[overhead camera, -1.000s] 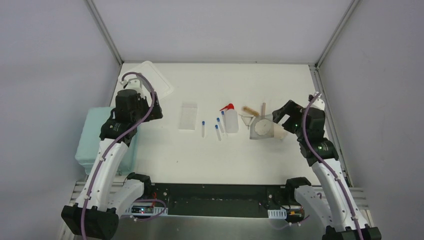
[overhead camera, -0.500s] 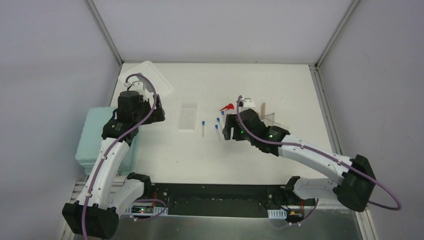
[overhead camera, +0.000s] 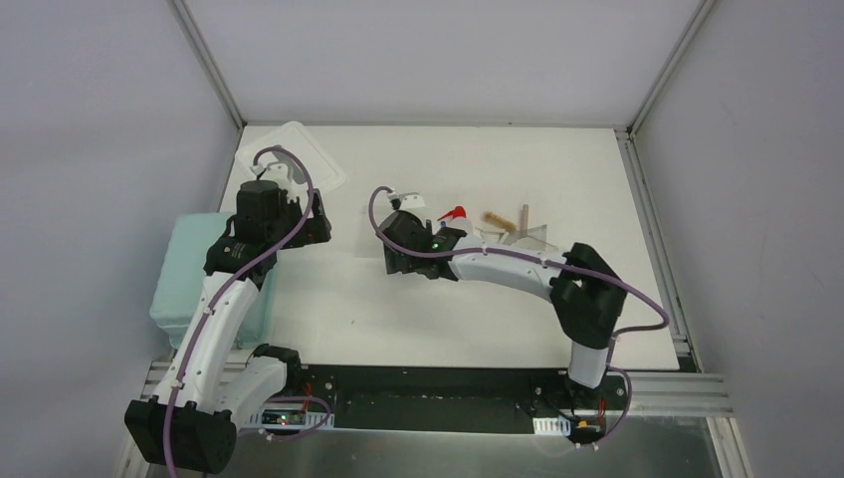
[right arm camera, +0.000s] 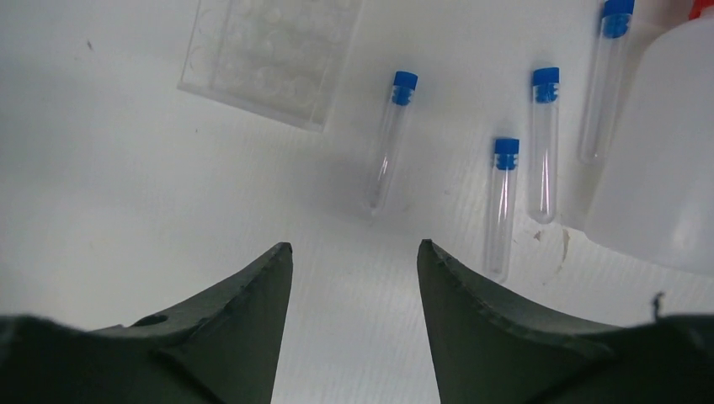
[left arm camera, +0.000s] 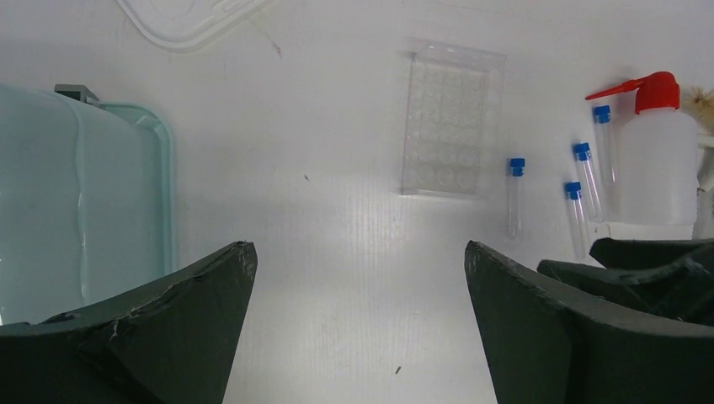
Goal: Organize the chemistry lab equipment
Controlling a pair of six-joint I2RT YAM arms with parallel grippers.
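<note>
By the table's (overhead camera: 448,319) near-left side stands the teal bin (overhead camera: 189,274). The left claw (left arm camera: 358,252) hangs over the bare surface just beside it, released, its jaws spread wide and empty. The right arm (overhead camera: 518,264) reaches across to the middle of the table. The right claw (right arm camera: 354,252) is also released, fingers parted with nothing between them, poised just short of the bottom end of one blue-capped tube (right arm camera: 389,139). That tube lies flat and alone, cap pointing away. Three more tubes (right arm camera: 543,143) lie side by side to its right, the last one just beside the white squeeze bottle (right arm camera: 657,151) with the red spout. A little beyond the lone tube and to its left, the clear multi-well plate (right arm camera: 269,59) lies flat on the table. Seen from above, a white-sided wire triangle and a flat grey wire gauze lie close together right of the bottle, with wooden handles (overhead camera: 525,214) sticking out past them. Farthest off, in the back-left corner, lies a translucent white lid (overhead camera: 299,154).
</note>
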